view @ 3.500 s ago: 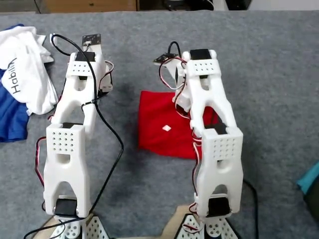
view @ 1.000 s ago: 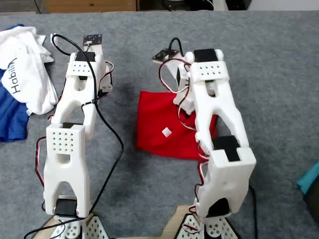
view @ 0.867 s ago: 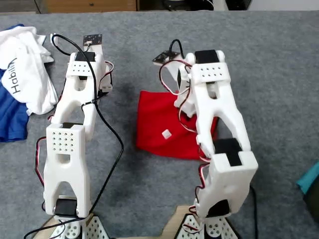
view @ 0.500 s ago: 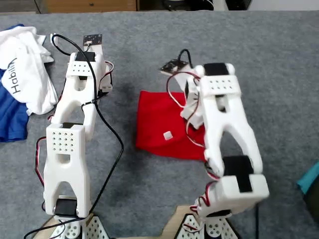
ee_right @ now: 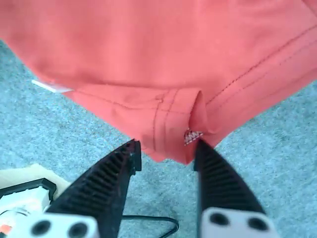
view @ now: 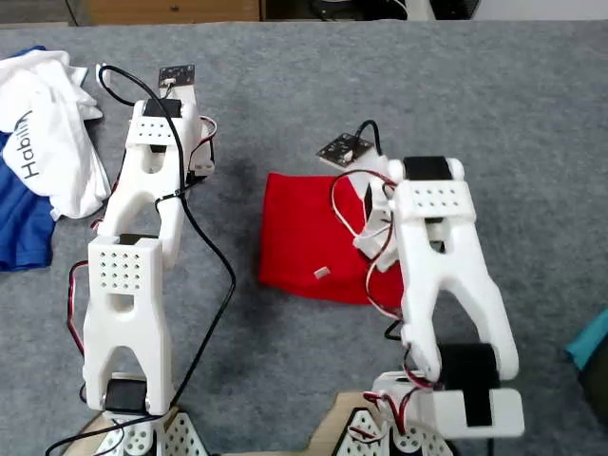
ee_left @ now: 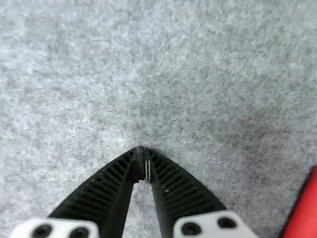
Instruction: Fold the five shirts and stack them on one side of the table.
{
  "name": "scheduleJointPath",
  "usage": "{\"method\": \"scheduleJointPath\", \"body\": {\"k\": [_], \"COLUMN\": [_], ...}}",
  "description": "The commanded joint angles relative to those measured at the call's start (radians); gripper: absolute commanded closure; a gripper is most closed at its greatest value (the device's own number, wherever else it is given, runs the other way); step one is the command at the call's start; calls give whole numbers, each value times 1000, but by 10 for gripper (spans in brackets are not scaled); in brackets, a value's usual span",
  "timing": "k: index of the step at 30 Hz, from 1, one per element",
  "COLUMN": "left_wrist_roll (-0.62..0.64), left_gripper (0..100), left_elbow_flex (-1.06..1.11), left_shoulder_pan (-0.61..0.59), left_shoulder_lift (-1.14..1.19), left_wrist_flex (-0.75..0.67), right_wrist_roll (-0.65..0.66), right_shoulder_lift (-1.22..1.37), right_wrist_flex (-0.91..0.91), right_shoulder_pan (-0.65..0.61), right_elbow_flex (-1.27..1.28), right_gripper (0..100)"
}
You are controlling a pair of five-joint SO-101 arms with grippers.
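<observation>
Surface (view: 532, 114): grey and felt-like. I have open room along the far strip and over the whole far-right part. The far edge runs straight below the wooden furniture.
Left arm (view: 142, 190): on bare grey between the shirt pile and the red shirt, apart from both.
Right arm (view: 439, 256): bent over the right side of the red shirt.
Red shirt (view: 304, 237): folded to a rough rectangle, lying flat mid-surface with fairly straight edges. A stitched hem shows at the corner near my right end effector.
White shirt (view: 47, 133): crumpled at the far-left edge, lying on the blue shirt.
Blue shirt (view: 24, 228): under the white one, cut off by the left edge.
Teal thing (view: 591, 342): at the right edge, cut off; I cannot tell what it is.
Right end effector (ee_right: 166, 146): released, with its fingers spread to either side of the hemmed corner.
Left end effector (ee_left: 141, 153): clenched on nothing, tips together over bare grey.
Tag (view: 321, 274): small and white, on the red shirt near its near edge.
</observation>
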Motion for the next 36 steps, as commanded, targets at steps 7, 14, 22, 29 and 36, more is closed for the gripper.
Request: {"method": "scheduleJointPath", "body": {"k": [7, 14, 22, 29, 36], "left_wrist_roll": [-5, -5, -5, -6, -6], "left_gripper": [980, 980, 980, 980, 980], "left_elbow_flex": [-35, -35, -35, -35, -35], "left_shoulder_pan": [12, 12, 12, 12, 12], "left_shoulder_lift": [-13, -13, -13, -13, -13], "left_wrist_flex": [-11, -11, -11, -11, -11], "right_wrist_roll": [-86, -130, -130, -123, -123], "right_shoulder_lift": [-186, -130, 162, 329, 335], "right_wrist_flex": [41, -175, -201, -140, -23], "right_shoulder_pan": [44, -1, -114, -108, -39], "right_elbow_flex": [68, -1, -203, -246, -242], "right_gripper": [782, 806, 976, 992, 993]}}
